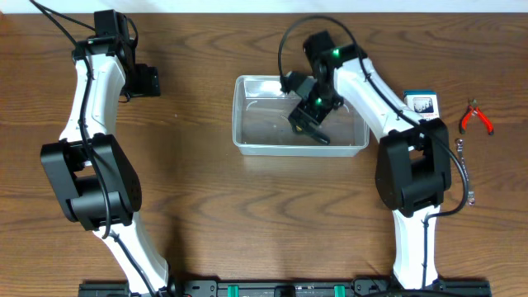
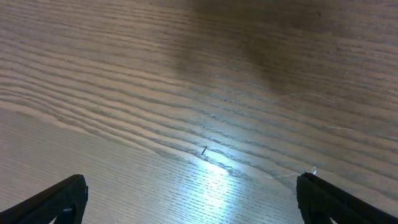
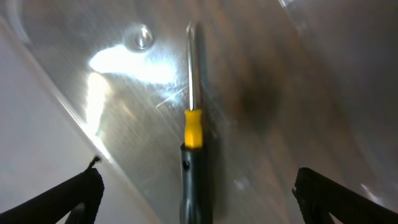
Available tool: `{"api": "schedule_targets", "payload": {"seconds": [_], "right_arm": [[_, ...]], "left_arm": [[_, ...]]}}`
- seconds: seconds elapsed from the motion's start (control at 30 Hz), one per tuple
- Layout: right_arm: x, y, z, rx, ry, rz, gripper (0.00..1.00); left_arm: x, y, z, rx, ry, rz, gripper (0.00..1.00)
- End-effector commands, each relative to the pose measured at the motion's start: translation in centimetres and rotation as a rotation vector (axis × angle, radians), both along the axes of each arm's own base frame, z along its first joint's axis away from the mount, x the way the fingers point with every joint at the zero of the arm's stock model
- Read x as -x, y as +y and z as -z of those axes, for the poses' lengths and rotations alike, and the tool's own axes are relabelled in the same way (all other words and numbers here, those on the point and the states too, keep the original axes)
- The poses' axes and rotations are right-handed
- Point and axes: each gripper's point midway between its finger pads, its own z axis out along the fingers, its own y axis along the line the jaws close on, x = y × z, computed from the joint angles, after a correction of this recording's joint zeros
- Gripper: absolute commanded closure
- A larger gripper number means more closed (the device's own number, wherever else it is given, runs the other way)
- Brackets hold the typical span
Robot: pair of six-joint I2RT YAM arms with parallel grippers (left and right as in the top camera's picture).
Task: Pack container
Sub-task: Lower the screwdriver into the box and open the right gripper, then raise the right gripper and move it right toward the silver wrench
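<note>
The container (image 1: 260,125) is set near the centre of the table (image 1: 206,206), with a screwdriver (image 3: 193,124) laid on its floor. The right gripper (image 3: 199,193) is held just above it, jaws spread wide, nothing gripped. At 9 o'clock, well apart, the left gripper (image 2: 193,199) is held equally wide and empty.

1 ea: container (image 1: 260,124), screwdriver (image 3: 193,127), pliers (image 1: 476,118), box (image 1: 422,103)
</note>
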Motion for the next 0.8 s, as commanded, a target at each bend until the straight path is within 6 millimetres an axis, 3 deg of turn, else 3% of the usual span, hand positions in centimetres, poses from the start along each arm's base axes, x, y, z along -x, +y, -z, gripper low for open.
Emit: {"api": "schedule_targets", "payload": {"seconds": [0.0, 0.2, 0.47, 0.6, 0.77], "right_arm": [[-1.5, 1.0, -3.9, -0.037, -0.054, 0.053, 0.01], [-2.2, -0.3, -11.2, -0.031, -0.12, 0.085, 0.01], [-2.7, -4.5, -17.7, -0.009, -0.209, 0.271, 0.01], [-2.5, -7.7, -20.4, -0.019, -0.235, 0.386, 0.01], [-2.7, -13.1, -23.5, -0.038, -0.297, 0.584, 0.01]], "left_arm": [[0.3, 0.3, 0.9, -0.01, 0.026, -0.007, 0.02], [0.3, 0.3, 0.9, -0.01, 0.026, -0.007, 0.02], [0.3, 0.3, 0.9, -0.01, 0.026, -0.007, 0.02], [0.3, 0.3, 0.9, -0.01, 0.026, -0.007, 0.02], [0.3, 0.3, 0.9, -0.01, 0.026, -0.007, 0.02]]}}
